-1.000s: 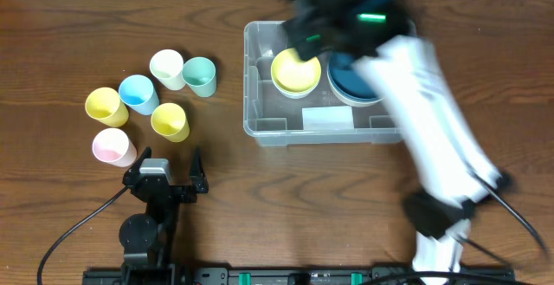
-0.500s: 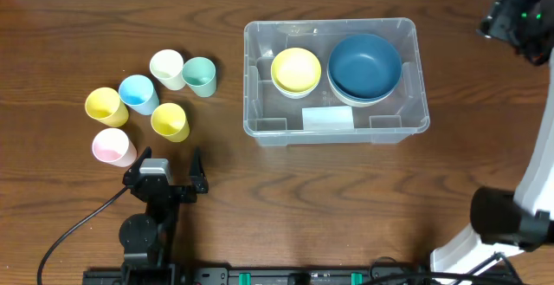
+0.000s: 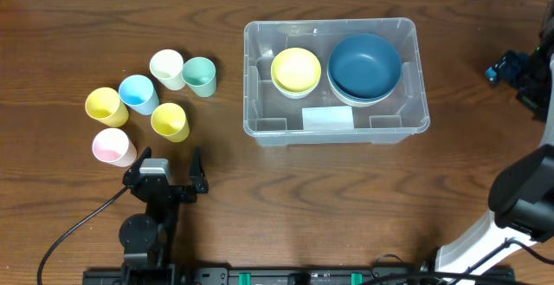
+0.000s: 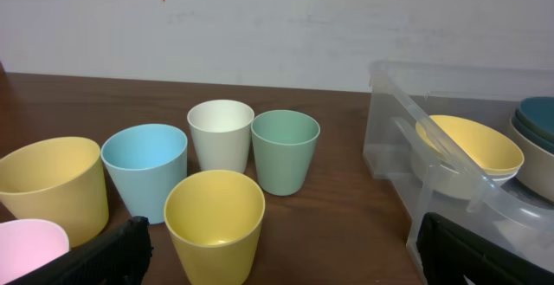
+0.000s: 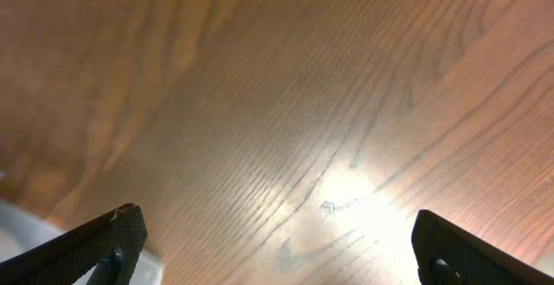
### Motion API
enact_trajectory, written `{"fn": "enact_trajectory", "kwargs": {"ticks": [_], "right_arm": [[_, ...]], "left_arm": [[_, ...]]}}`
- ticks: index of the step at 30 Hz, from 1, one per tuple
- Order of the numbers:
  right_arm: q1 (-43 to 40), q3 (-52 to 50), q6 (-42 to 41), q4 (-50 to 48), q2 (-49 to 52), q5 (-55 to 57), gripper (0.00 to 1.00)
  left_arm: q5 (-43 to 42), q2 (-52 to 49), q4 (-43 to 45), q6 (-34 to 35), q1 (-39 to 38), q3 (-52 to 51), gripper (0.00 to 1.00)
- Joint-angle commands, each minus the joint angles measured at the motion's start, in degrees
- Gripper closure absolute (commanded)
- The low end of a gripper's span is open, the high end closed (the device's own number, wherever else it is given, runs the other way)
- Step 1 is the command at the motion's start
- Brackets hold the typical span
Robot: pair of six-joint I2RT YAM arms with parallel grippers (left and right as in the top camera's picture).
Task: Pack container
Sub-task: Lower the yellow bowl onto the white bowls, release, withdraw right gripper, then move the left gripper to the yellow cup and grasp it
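The clear plastic container (image 3: 260,77) stands at the table's middle, with a white label on its near wall. Inside it sit a yellow bowl (image 3: 296,70) and a blue bowl (image 3: 364,67). The container's corner and the yellow bowl also show in the left wrist view (image 4: 472,146). Several cups stand left of it: white (image 3: 166,67), green (image 3: 200,75), blue (image 3: 138,93), two yellow (image 3: 170,121) and pink (image 3: 112,145). My left gripper (image 3: 163,177) is open and empty, just in front of the cups. My right gripper (image 3: 511,67) is open and empty over bare table at the far right.
The wooden table (image 3: 346,198) runs to a white wall behind the cups (image 4: 260,25). The right arm's white link and base stand at the lower right corner (image 3: 519,207). A black cable (image 3: 78,229) trails from the left arm's wrist.
The right arm has swung away from above the container, out to the far right edge of the table. The bowls now show uncovered. The left arm has not moved.
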State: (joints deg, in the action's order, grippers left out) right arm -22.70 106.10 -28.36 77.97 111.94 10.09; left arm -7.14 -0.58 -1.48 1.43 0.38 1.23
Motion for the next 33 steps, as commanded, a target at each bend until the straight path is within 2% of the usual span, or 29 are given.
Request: {"fn": "enact_trajectory", "kwargs": {"ticks": [1, 6, 9, 12, 16, 22, 26, 33], "right_arm": [[-1.64, -2.95, -1.40, -2.99, -0.26, 0.94, 0.01], [-3.34, -6.10, -1.40, -5.33, -0.26, 0.81, 0.01], [-3.39, -6.71, -1.40, -5.35, -0.26, 0.83, 0.01], [-3.39, -6.80, -1.40, -5.33, -0.26, 0.83, 0.01], [-3.39, -6.80, -1.40, -5.35, -0.26, 0.83, 0.01], [-3.39, -6.80, -1.40, -5.33, -0.26, 0.83, 0.01], [-3.39, -6.80, -1.40, -5.33, -0.26, 0.83, 0.01], [-3.39, -6.80, -1.40, -5.33, -0.26, 0.83, 0.01]], "left_arm": [[-1.05, 0.35, -1.90, -0.33, 0.31, -1.01, 0.02], [-1.29, 0.35, -1.42, 0.17, 0.31, -1.01, 0.02], [-5.81, 0.35, -1.36, 3.76, 0.31, -0.59, 0.02], [-10.01, -0.15, -6.14, 3.76, 0.31, 2.51, 0.02], [-11.56, -3.61, -14.84, 3.67, 0.31, 10.71, 0.02], [-11.50, -16.26, -27.19, 2.64, 0.31, 29.00, 0.02], [-11.50, -28.63, -36.76, 1.79, 0.31, 41.79, 0.02], [-11.69, -49.18, -52.61, -1.46, 0.31, 56.48, 0.02]]}}
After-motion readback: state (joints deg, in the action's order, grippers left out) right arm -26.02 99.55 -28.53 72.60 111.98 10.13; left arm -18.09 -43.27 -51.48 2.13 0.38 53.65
